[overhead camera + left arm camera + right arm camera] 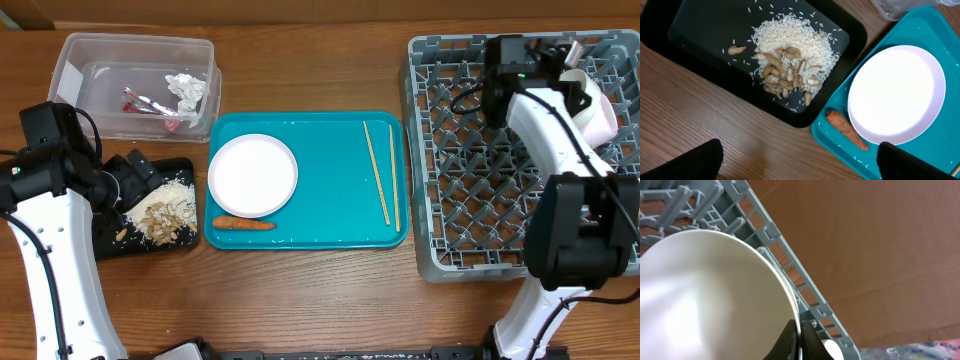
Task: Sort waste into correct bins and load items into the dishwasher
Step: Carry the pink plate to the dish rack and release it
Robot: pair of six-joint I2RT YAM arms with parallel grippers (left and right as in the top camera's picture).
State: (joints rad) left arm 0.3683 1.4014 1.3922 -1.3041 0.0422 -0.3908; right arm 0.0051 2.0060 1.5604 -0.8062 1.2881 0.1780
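My left gripper [135, 175] [800, 153] is open and empty, high over the black tray [110, 242] [705, 30]. Pale rice-like scraps [165, 212] [790, 65] lie in the black tray. The clear tub [70, 60] holds the red-and-white wrapper [145, 103] and the foil ball [187, 90]. The white plate [252, 175] [895, 92], carrot [243, 224] [846, 129] and chopsticks [380, 172] lie on the teal tray. My right gripper [560, 75] [799, 335] is shut on the rim of a white bowl [597, 105] [705, 290] at the far right corner of the grey rack [470, 200] [765, 230].
The teal tray [330, 170] [840, 150] sits between the black tray and the rack, with a few rice grains on it. Another small white piece [832, 351] shows just behind my right fingers inside the rack wall. Bare wood lies along the front of the table.
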